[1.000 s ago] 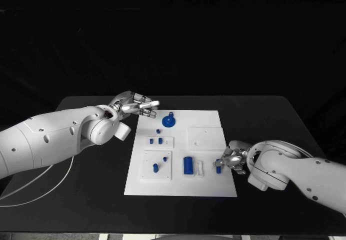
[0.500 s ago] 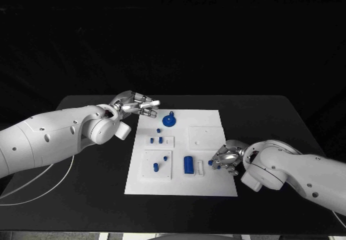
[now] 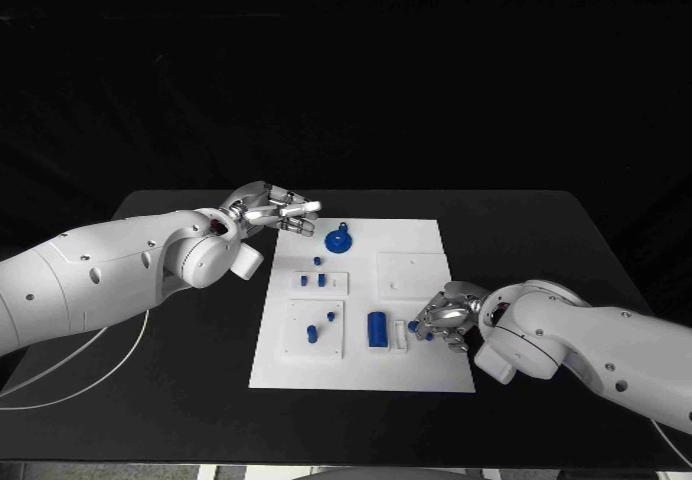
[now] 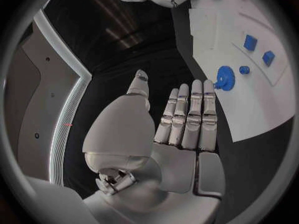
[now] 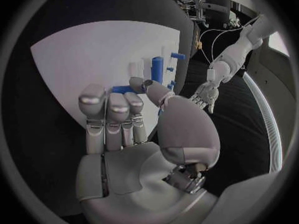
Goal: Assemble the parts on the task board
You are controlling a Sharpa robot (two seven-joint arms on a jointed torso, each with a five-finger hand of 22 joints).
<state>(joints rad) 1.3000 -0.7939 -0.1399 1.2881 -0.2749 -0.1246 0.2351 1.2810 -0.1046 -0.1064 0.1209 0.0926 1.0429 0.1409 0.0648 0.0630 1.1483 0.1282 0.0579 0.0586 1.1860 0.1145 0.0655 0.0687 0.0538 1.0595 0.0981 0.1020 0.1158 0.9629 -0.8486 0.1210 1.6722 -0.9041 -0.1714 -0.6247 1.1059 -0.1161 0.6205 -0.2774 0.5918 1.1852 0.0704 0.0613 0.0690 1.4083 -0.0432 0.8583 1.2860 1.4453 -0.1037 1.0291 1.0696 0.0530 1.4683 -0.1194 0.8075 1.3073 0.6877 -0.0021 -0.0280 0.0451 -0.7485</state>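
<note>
One white rectangular task board (image 3: 418, 375) lies on one black table (image 3: 562, 240). On the board sit one round blue toothed gear (image 3: 336, 241), one blue cylinder (image 3: 376, 329) lying on its side, two small blue square blocks (image 3: 312, 281) and three raised white square plates (image 3: 413, 274). Two white arms each end in one silver hand.

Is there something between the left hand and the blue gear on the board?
Nothing visible. The left hand is open beside the board's far left corner, and only bare white board lies between its fingertips and the gear.
</note>
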